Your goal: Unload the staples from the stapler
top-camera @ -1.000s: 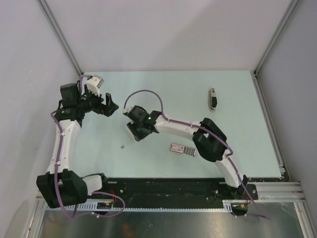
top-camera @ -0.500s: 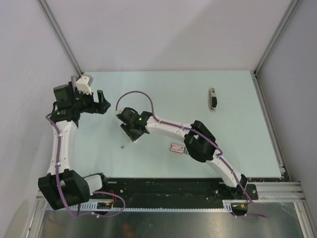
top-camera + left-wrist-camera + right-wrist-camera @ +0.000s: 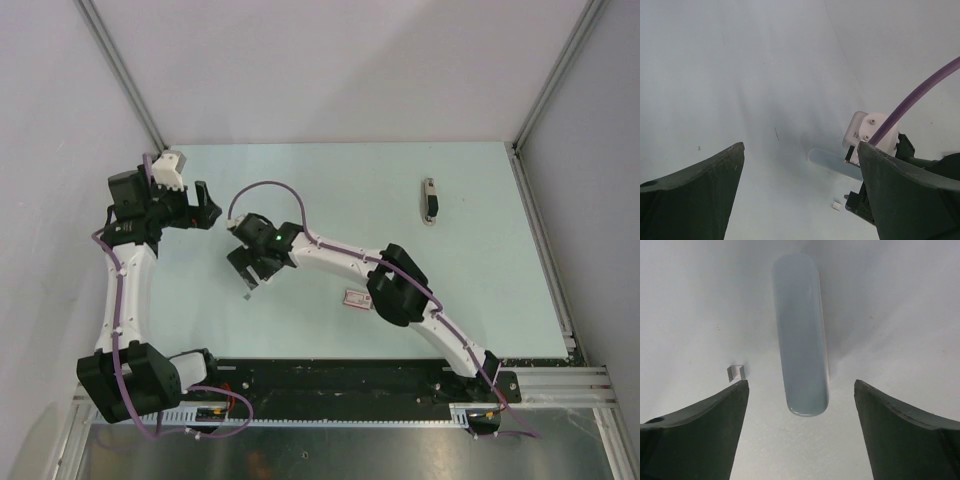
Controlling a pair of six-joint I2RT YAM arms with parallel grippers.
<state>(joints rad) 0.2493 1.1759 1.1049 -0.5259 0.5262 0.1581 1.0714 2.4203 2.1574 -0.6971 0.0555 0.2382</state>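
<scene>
right pincer [image 3: 248, 275]: spread, pinching nothing; its tips point down at the desk [image 3: 350, 190], left of centre.
between its fingers [image 3: 700, 430]: a pale grey-blue bar [image 3: 801, 335] with rounded ends lies flat on the desk, inside the gap and touching neither finger.
staples [image 3: 735, 373]: a tiny pale bent bit on the desk, just beside the tip of one finger of the right pincer, outside the gap and apart from the bar; from above it shows only as a speck at the near side of the right pincer.
left pincer [image 3: 209, 203]: spread wide and empty; held over the left part of the desk, facing the right pincer, near it but apart.
left wrist view: takes in the white camera housing [image 3: 866, 131] on the right wrist and a purple cable [image 3: 920, 95], with one end of the bar and the small bit below them.
stapler [image 3: 430, 201]: lies flat on the far right part of the desk, well apart from both pincers, its long axis running away from the arm bases; dark at the near end, pale at the far end; too small to tell whether it is closed or swung open.
red-and-white box [image 3: 354, 296]: flat on the desk near the front edge, partly hidden under the right arm [image 3: 400, 290].
</scene>
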